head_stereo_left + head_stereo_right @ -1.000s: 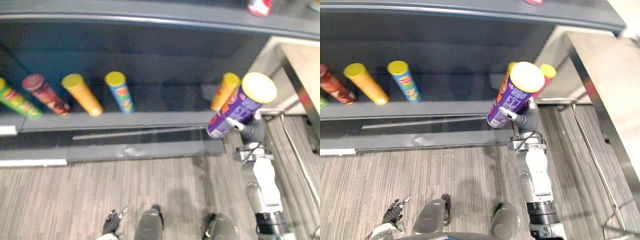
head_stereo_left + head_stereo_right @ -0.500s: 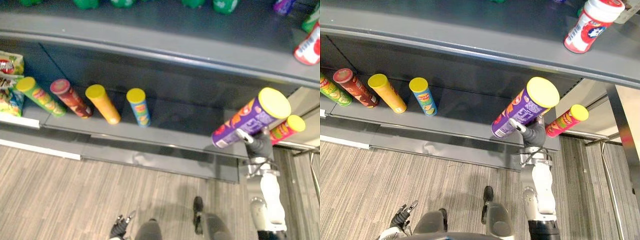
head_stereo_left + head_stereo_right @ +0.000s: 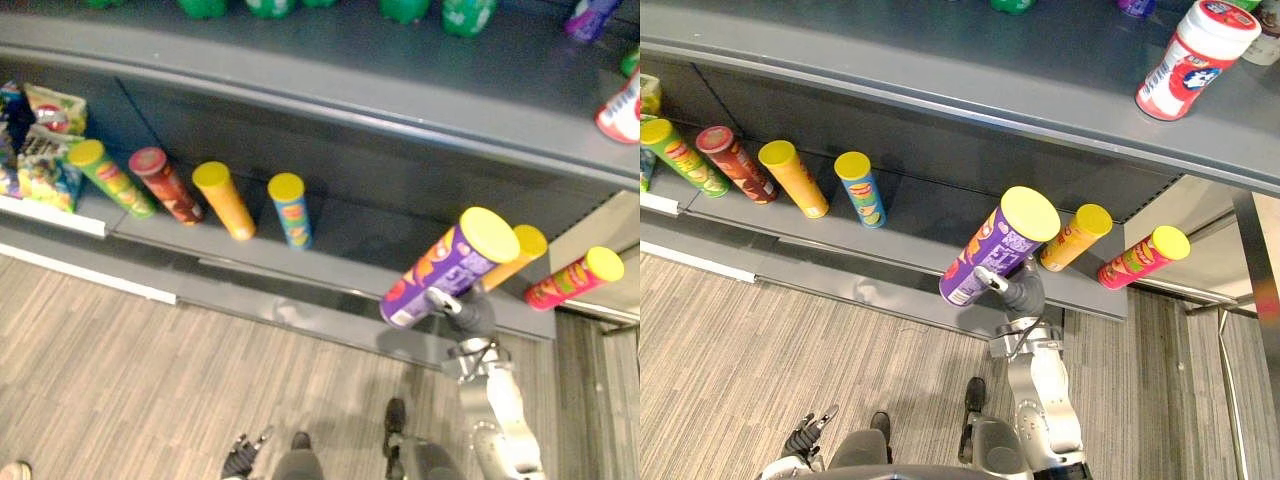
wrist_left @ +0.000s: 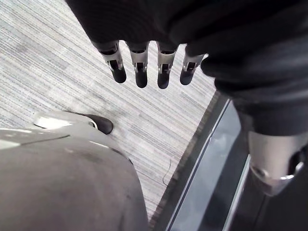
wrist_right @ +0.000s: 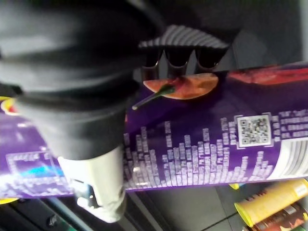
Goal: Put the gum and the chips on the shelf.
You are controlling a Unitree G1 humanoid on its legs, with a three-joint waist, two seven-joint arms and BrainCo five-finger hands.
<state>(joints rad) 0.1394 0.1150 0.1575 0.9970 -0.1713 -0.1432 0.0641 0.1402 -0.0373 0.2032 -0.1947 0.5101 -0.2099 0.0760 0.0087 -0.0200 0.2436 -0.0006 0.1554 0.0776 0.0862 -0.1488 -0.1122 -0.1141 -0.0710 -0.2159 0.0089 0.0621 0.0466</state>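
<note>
Gripping the purple chips can [image 3: 995,250]: the right hand [image 3: 1016,290] has its fingers [image 5: 177,57] curled over the can's side, thumb on the opposite side, about mid-length.

- Label under the fingers: a picture of a chip with a green sprig. Past them there is a square scan code and blocks of small white print, too fine to read.
- The can is tilted, its yellow lid higher than the fingers. Its base end sits lower and shows against the front edge of the lower shelf [image 3: 910,235]. Contact with the board cannot be told.
- Just right of the fingers an orange can [image 3: 1075,238] stands on the lower shelf, and a pink can [image 3: 1143,258] stands beyond it.
- Well apart to the left of the fingers stands a row of four cans: blue can [image 3: 862,190], yellow can [image 3: 795,180], dark red can [image 3: 735,165], green can [image 3: 680,158]. Snack bags [image 3: 40,140] are at the far end.
- On the upper shelf [image 3: 940,60], above the fingers, stands a white tub [image 3: 1185,60] with a white lid, red on top. Its label is red and blue, print not legible.

The left hand [image 4: 139,62] hangs low over the striped floor [image 4: 57,62], fingers straight and relaxed, holding nothing.
</note>
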